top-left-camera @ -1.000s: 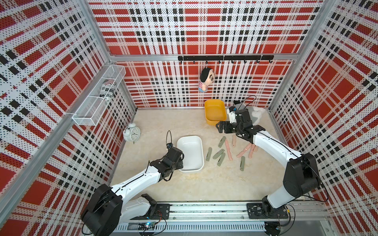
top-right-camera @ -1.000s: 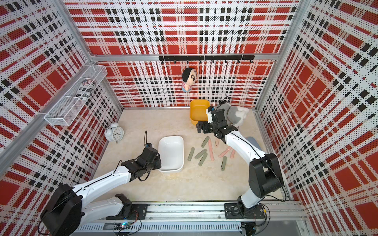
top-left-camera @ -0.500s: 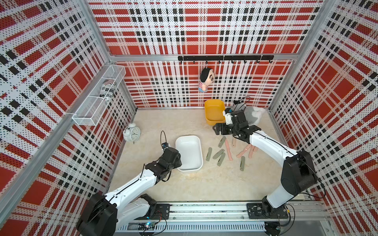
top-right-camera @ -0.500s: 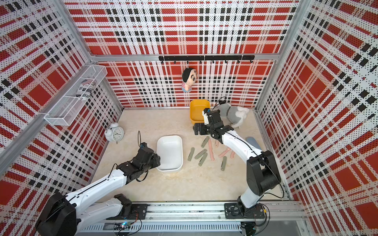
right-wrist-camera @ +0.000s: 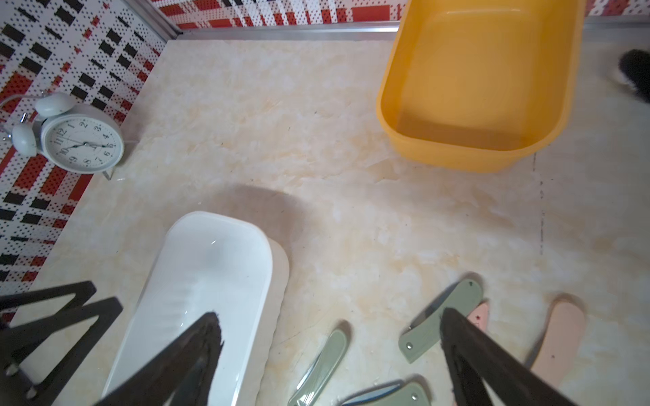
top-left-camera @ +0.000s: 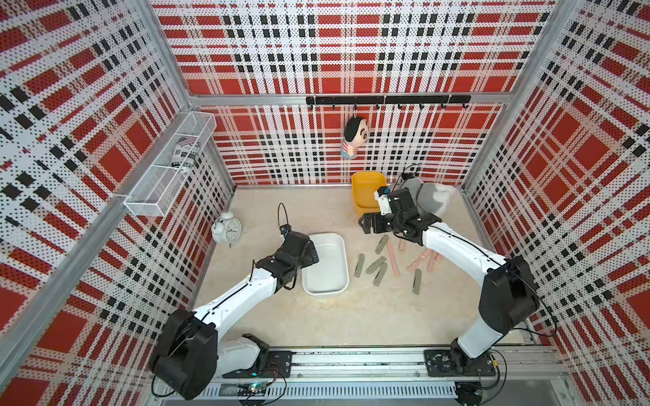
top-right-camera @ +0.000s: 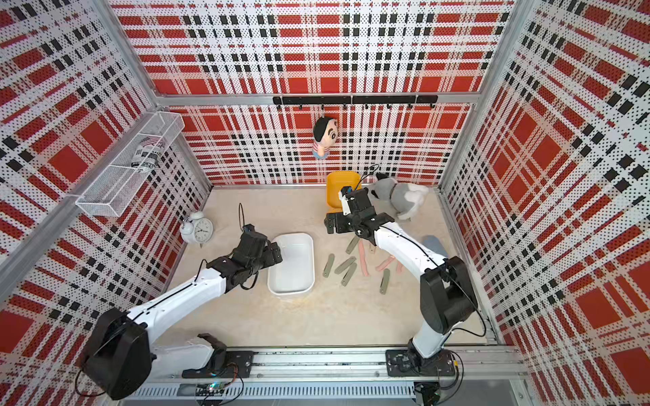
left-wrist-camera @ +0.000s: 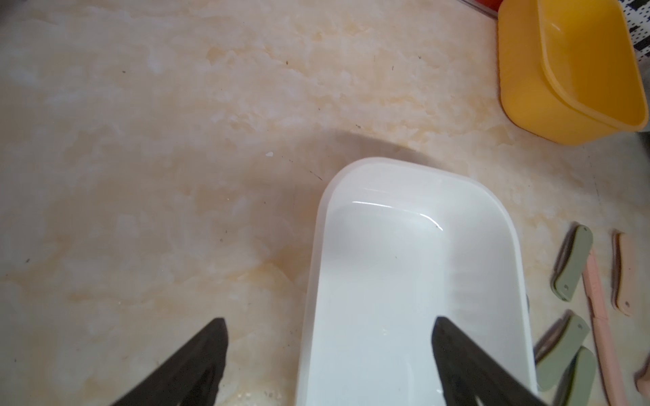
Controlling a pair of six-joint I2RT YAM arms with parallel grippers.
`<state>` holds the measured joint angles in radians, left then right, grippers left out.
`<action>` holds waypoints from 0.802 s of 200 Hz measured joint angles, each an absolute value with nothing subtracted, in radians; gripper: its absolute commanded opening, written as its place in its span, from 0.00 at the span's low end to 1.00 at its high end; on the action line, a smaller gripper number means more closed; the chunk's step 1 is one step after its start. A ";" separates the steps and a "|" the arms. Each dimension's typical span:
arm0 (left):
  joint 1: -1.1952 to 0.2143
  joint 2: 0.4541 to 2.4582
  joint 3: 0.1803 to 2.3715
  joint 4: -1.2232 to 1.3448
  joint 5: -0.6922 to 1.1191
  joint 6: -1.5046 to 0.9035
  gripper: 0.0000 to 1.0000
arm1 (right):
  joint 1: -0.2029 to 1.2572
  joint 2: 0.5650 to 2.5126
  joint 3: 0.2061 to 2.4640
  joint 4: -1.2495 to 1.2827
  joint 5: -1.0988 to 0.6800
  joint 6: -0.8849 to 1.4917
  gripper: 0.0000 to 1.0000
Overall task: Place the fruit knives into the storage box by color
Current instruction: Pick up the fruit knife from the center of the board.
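Observation:
Several fruit knives lie loose on the table right of the white storage box point(top-left-camera: 325, 281): sage green ones point(top-left-camera: 375, 264) point(left-wrist-camera: 571, 263) point(right-wrist-camera: 453, 298) and salmon pink ones point(top-left-camera: 393, 258) point(left-wrist-camera: 598, 298) point(right-wrist-camera: 559, 337). The white box is empty. A yellow storage box point(top-left-camera: 365, 189) point(right-wrist-camera: 475, 88), also empty, stands at the back. My left gripper point(left-wrist-camera: 329, 327) is open and straddles the white box's left rim point(left-wrist-camera: 318, 246), one finger outside and one over the inside. My right gripper point(right-wrist-camera: 329, 316) point(top-left-camera: 365, 223) hangs open above the table between the yellow box and the knives, holding nothing.
A white alarm clock point(top-left-camera: 227, 230) stands by the left wall. A grey plush toy point(top-left-camera: 431, 200) sits in the back right corner behind my right arm. A doll point(top-left-camera: 355, 137) hangs from the back rail, and a wire basket point(top-left-camera: 169, 175) is on the left wall.
My left gripper has opened and shifted a little toward the back along the white box's left side. My right gripper has drifted slightly left, still open.

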<state>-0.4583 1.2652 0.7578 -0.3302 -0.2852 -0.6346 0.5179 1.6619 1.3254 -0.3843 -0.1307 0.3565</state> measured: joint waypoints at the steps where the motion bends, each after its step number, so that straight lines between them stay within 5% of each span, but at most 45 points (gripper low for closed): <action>1: -0.456 1.266 0.759 -0.329 -0.285 -0.633 0.93 | 0.519 1.662 1.325 -0.385 -0.131 0.356 0.98; 83: -0.413 1.289 0.823 -0.281 -0.197 -0.542 0.93 | 0.545 1.648 1.122 -0.467 -0.059 0.412 0.98; 160: -0.521 1.289 0.934 -0.241 -0.028 -0.469 0.94 | 0.514 1.758 1.190 -0.492 -0.025 0.472 0.93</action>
